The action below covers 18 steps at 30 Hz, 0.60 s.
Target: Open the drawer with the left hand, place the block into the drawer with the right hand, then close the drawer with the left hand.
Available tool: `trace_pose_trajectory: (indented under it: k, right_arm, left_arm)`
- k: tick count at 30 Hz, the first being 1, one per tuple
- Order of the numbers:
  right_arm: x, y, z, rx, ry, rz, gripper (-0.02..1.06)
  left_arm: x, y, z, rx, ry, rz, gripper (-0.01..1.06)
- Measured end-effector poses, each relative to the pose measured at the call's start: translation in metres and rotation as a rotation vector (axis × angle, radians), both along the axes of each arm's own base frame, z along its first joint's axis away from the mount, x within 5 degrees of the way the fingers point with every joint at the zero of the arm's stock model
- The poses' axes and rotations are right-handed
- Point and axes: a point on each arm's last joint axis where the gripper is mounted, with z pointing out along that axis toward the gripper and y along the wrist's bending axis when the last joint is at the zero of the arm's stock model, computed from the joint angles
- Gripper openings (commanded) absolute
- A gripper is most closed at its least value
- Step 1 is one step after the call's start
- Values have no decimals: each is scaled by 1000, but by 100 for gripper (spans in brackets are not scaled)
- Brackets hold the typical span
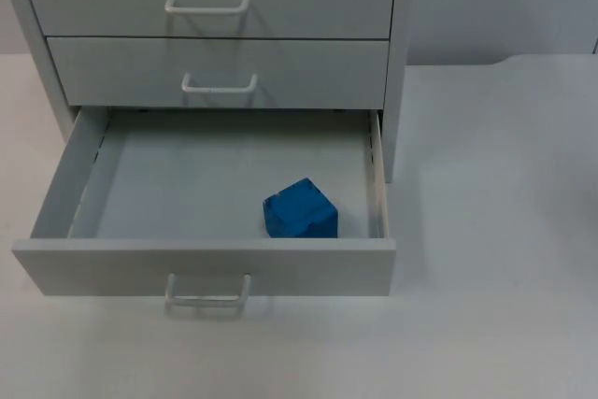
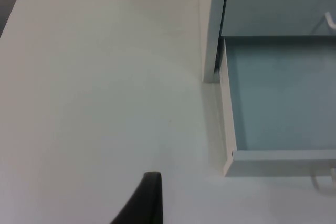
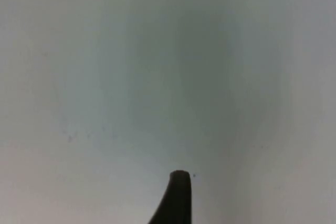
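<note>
My left claw hangs over the bare white surface, beside the cabinet's left flank; I see one black fingertip there, so I cannot tell whether it is wide or narrow. From that claw, the open drawer lies off at about two o'clock, its near corner just beyond the cabinet's side post. My right claw hovers over plain surface as well, again one dark fingertip, and I cannot tell its state either; what lies beneath looks like bare white top, though the view is too featureless to be sure.

In the top view the cabinet stands at twelve o'clock with three drawers. The upper two are shut, each with a white handle. The bottom drawer is pulled well out toward six o'clock. The blue block sits inside it on the drawer floor, toward the four o'clock corner, near the front panel and apart from the right wall. Both claws are well apart from the block.
</note>
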Motion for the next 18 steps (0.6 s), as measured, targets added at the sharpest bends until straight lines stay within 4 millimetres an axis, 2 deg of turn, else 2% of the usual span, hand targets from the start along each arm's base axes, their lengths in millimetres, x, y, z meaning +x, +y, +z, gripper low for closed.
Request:
trace_pose_trajectory:
  k: [3,6,9,15,18]
  right_arm:
    - [-16,-5,22,-6,-42,-1,74]
    - [-25,-7,30,-8,-55,-5,74]
    - [-41,-10,48,-4,-107,-11,74]
    - [-60,-14,67,4,-174,-17,74]
    - [-64,-15,69,-10,-178,-17,74]
  left_arm:
    - [0,0,0,-2,0,0,105]
    - [0,0,0,-2,0,0,105]
    - [0,0,0,-2,0,0,105]
    - [0,0,0,-2,-4,0,105]
    - [0,0,0,-2,-6,0,105]
